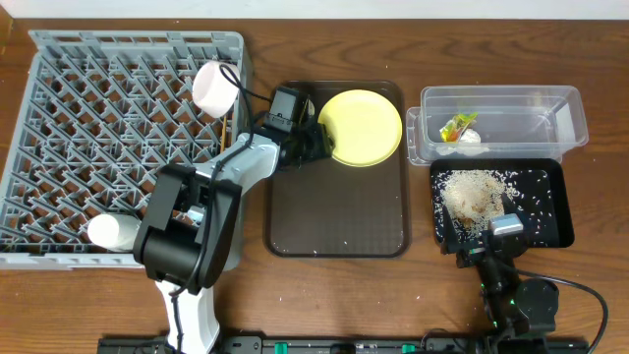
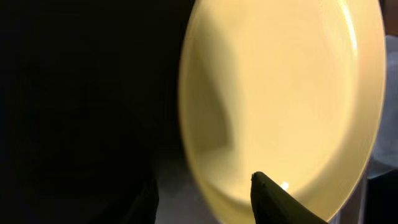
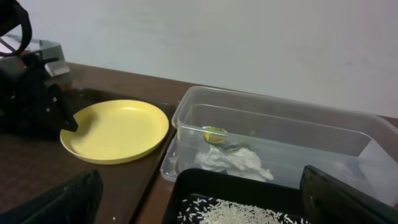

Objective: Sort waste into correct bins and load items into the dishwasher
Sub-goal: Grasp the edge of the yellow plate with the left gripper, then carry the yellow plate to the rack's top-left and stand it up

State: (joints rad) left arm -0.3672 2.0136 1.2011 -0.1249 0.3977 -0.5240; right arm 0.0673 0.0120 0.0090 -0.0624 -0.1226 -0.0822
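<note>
A yellow plate lies on the brown tray, at its far right corner. My left gripper is at the plate's left rim. In the left wrist view the plate fills the right half of the frame, and the open fingers straddle its rim, one over the plate and one outside it. My right gripper is open and empty above the near edge of the black tray of rice. In the right wrist view its fingers sit wide apart over that tray.
A grey dish rack at the left holds a pink-white cup and a white cup. A clear bin behind the black tray holds crumpled paper and a yellow-green wrapper. A few rice grains lie on the brown tray.
</note>
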